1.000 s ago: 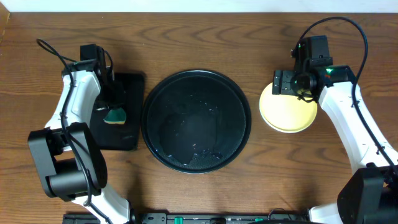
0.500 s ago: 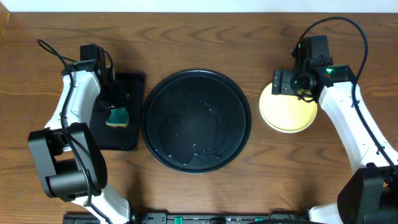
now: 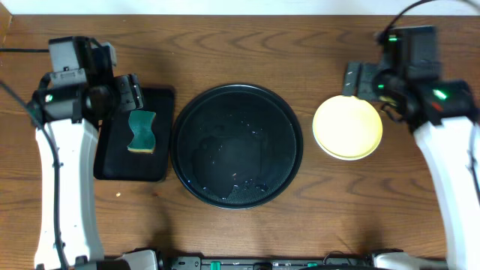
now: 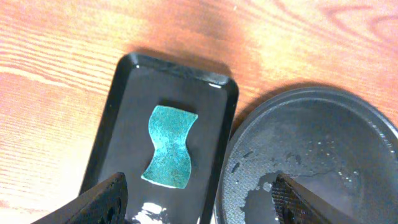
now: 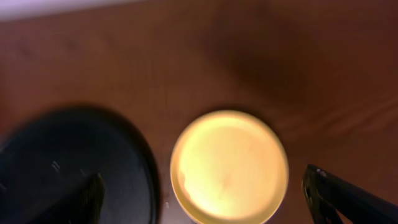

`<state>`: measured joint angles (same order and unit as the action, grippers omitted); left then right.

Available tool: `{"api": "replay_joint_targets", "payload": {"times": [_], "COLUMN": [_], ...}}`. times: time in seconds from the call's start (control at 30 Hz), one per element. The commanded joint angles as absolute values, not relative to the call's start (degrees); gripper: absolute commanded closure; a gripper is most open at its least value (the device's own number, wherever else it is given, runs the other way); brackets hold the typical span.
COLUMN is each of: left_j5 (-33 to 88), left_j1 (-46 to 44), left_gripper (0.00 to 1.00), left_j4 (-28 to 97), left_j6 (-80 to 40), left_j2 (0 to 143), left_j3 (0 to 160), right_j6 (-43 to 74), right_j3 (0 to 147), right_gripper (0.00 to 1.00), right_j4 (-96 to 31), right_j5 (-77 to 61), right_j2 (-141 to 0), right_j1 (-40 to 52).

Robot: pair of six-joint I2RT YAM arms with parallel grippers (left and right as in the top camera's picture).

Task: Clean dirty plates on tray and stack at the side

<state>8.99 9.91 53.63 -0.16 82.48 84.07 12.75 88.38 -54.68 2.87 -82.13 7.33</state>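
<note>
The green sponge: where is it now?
In the overhead view, the green sponge lies on the rectangular black tray, on the left side, beside the round black tray.

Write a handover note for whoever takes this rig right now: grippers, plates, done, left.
The left gripper is open and empty, above the small tray, where the sponge lies.
The right gripper is open and empty, above the yellow plate.
The round tray holds no plates, only wet patches.
The yellow plate sits on the table to the right of the round tray, apart from it. I cannot tell if other plates lie under it.
Done: the round tray looks cleared and the sponge is set down.
Left: probably only checking the stack.
</note>
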Motion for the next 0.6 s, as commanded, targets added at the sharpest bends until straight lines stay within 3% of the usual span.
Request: {"api": "replay_joint_targets", "payload": {"times": [0.0,0.57], "left_j5": [9.87,9.85], "left_j1": [9.96,9.96], "left_gripper": [0.25,0.25], "left_j4": [53.93,53.93], "left_j6": [-0.23,-0.23], "left_j2": [81.69,81.65], "left_j3": [84.33,84.29], "right_j6": [12.12,12.14], "right_j3": [90.96,90.96], "right_gripper": [0.01,0.01], "right_j4": [-54.87,-64.58], "right_j5": [6.94,7.05], "right_j2": [-73.95,-52.58], "right_j1": [7.70,7.70]}}
